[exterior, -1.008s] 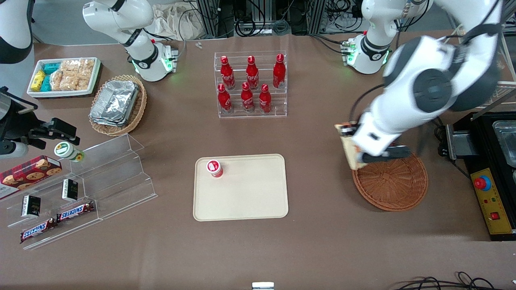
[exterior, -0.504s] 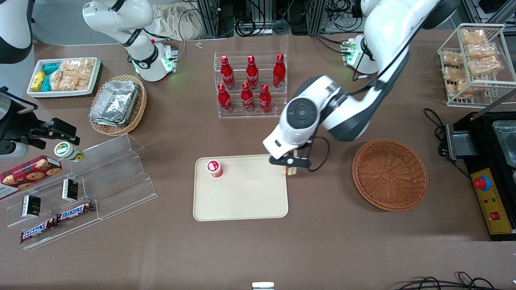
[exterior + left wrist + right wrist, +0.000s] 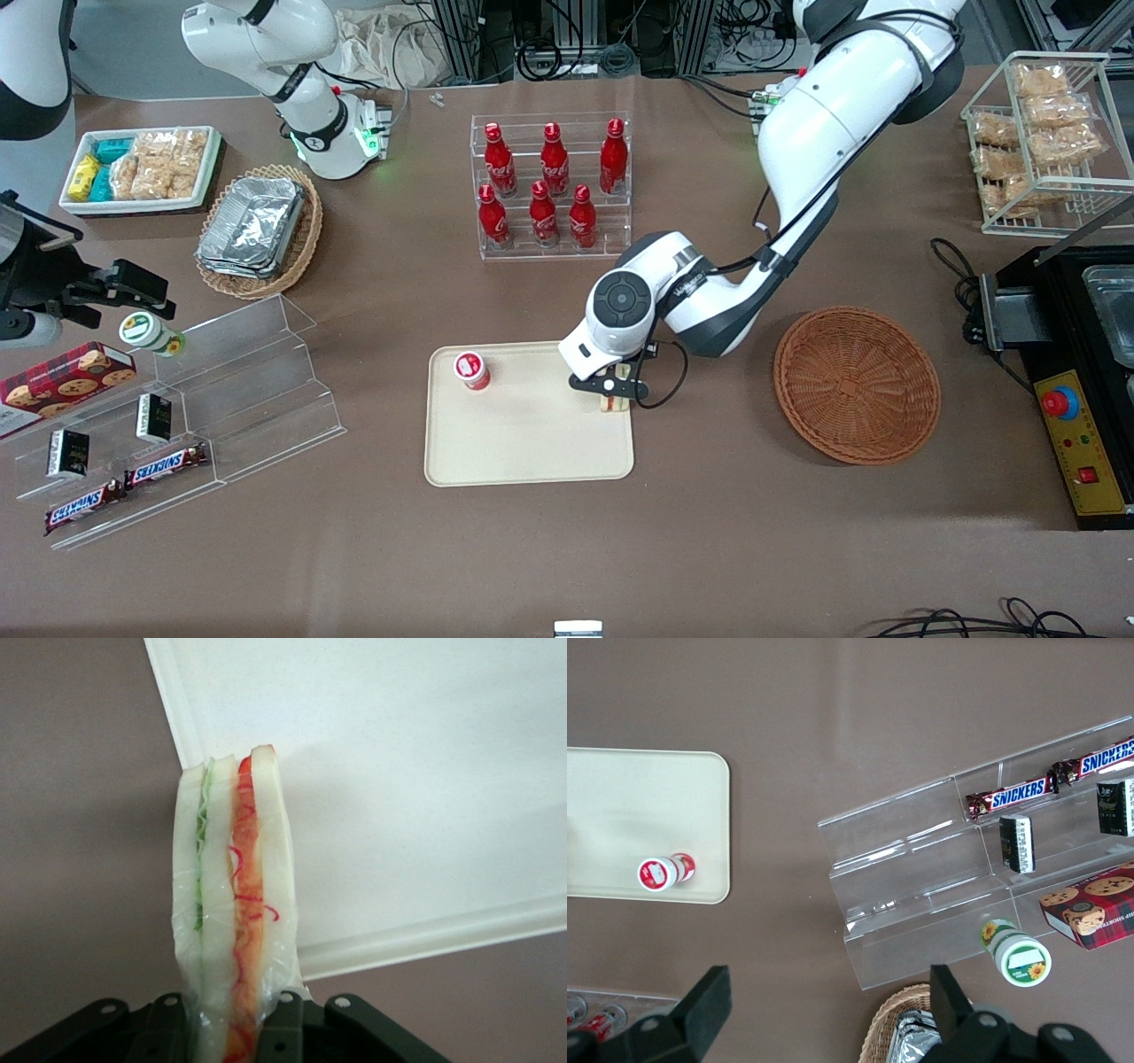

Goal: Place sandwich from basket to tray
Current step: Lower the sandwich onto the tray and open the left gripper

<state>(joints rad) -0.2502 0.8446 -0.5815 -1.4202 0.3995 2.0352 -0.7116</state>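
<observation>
My left gripper (image 3: 613,396) is shut on the sandwich (image 3: 232,904), a clear-wrapped wedge of white bread with green and red-orange filling. It hangs over the edge of the cream tray (image 3: 532,447) that faces the basket, with only a small piece of the sandwich (image 3: 613,405) showing under the wrist. In the left wrist view the black fingers (image 3: 285,1028) pinch the wedge from both sides, above the tray's rim (image 3: 425,935). The reddish-brown wicker basket (image 3: 857,384) sits empty toward the working arm's end of the table.
A small red-capped bottle (image 3: 470,369) lies on the tray (image 3: 647,815). A clear rack of red bottles (image 3: 551,186) stands farther from the front camera. A stepped acrylic shelf (image 3: 230,390) with snacks and a tan basket of foil trays (image 3: 257,230) lie toward the parked arm's end.
The left gripper carried the sandwich from above the basket across to the tray's edge, then lowered and moved slightly farther over the tray. The basket stands uncovered.
</observation>
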